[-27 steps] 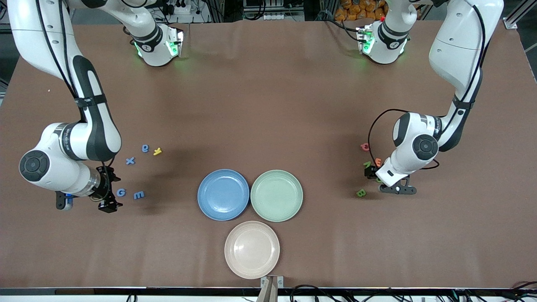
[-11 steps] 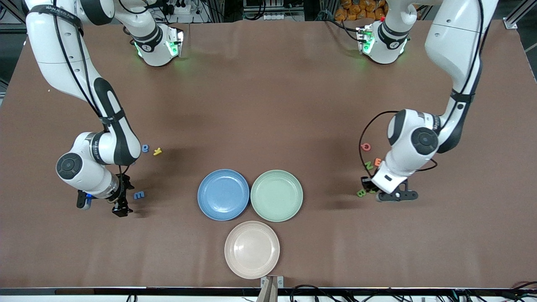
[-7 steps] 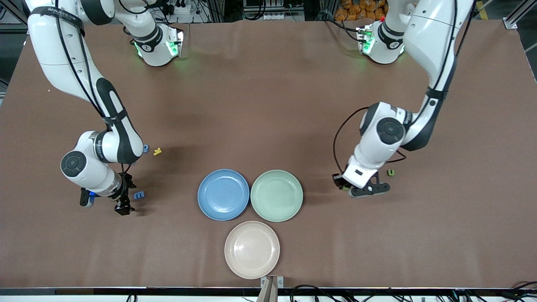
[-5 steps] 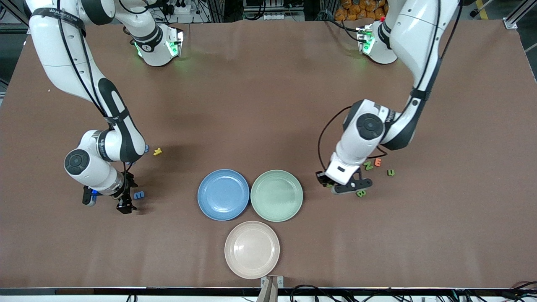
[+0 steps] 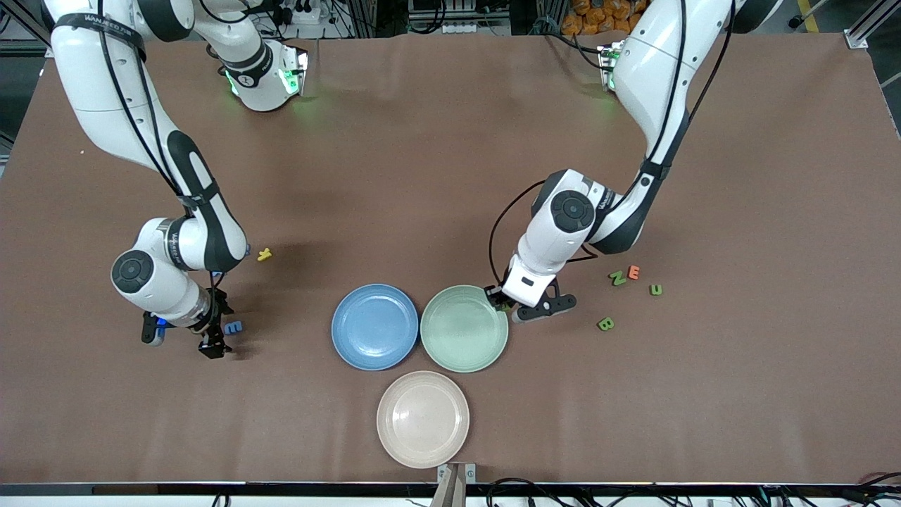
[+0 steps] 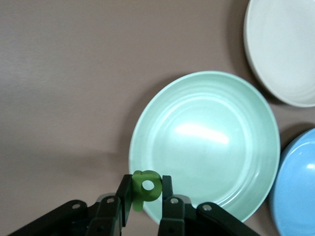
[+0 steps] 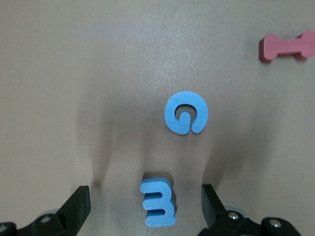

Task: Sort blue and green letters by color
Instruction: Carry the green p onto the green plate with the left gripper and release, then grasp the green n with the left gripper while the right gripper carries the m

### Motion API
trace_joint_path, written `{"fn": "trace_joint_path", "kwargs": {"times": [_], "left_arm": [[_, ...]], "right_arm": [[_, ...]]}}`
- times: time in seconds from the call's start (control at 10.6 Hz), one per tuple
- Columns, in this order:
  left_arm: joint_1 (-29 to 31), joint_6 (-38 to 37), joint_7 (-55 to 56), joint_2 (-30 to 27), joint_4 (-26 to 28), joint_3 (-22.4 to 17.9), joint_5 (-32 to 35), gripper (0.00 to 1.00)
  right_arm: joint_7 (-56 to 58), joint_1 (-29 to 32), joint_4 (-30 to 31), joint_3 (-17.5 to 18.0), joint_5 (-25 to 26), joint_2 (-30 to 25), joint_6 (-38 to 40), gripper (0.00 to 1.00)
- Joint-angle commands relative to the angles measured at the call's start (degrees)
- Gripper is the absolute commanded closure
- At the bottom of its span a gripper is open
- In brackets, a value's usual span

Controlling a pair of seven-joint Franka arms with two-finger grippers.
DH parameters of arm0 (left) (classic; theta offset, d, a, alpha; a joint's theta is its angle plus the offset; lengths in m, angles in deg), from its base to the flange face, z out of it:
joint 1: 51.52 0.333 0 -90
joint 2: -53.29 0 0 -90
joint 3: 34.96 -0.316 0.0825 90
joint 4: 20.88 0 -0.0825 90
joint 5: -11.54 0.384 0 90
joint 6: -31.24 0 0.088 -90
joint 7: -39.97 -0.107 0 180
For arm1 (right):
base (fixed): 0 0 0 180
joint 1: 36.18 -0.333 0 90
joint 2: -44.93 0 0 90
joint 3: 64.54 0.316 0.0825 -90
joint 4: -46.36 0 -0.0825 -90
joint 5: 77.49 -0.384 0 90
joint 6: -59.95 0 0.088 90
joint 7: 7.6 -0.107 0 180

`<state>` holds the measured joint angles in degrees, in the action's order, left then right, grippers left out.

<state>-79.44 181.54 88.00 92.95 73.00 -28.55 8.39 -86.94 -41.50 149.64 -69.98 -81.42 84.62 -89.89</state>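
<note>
My left gripper [image 6: 146, 192] is shut on a green letter p [image 6: 146, 188], held upright over the rim of the green plate [image 6: 147, 123] at the side toward the left arm's end [image 5: 501, 301]. Green letters N [image 5: 617, 277], u [image 5: 655, 289] and B [image 5: 605, 324] lie on the table toward that end. My right gripper [image 7: 145, 199] is open and low over the table, its fingers [image 7: 78, 204] on either side of a blue m [image 7: 158, 202]. In the front view that m [image 5: 233, 327] lies beside the gripper [image 5: 215, 327]. A blue G [image 7: 186, 113] lies close by.
The blue plate [image 5: 374, 327] touches the green plate [image 5: 464, 328], and a beige plate [image 5: 422, 419] sits nearer the front camera. An orange E [image 5: 633, 272] lies by the green N. A yellow letter [image 5: 264, 254] and a dark red one [image 7: 287, 46] lie near the blue letters.
The left arm has carried the green p from the letter cluster across to the green plate's rim. The right gripper has shifted slightly toward the blue m and stays open.
</note>
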Motion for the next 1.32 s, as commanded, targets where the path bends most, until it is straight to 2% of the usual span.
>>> {"fn": "trace_joint_path", "kwargs": {"times": [0.0,0.09,0.19,0.47,0.66,1.22], "left_arm": [[-4.50,4.98,9.77,7.25,-8.87,-2.52,-1.07,0.65],[-5.21,5.52,10.42,7.45,-9.24,-3.49,-0.81,0.22],[-5.22,5.53,10.42,7.01,-9.16,-3.85,0.58,0.00],[-4.87,5.01,10.42,6.48,-8.10,-4.38,2.61,0.00],[-2.51,3.52,8.94,2.37,-3.03,-4.56,5.59,0.00],[7.25,-0.09,-11.33,-11.34,14.98,-3.86,6.31,0.00]], "right_arm": [[-0.29,-1.61,1.57,-0.10,0.67,-0.75,-0.19,0.06],[0.50,-1.53,1.93,-0.10,0.76,-0.83,-0.36,0.21],[1.99,-1.27,2.02,-0.10,0.76,-0.92,-0.28,0.28],[2.18,-1.18,2.02,-0.10,0.76,-1.01,-0.10,0.26],[2.26,-1.00,2.02,-0.10,0.76,-1.10,-0.01,0.26],[4.02,-0.21,1.93,-0.10,0.76,-1.54,1.39,0.25]]}}
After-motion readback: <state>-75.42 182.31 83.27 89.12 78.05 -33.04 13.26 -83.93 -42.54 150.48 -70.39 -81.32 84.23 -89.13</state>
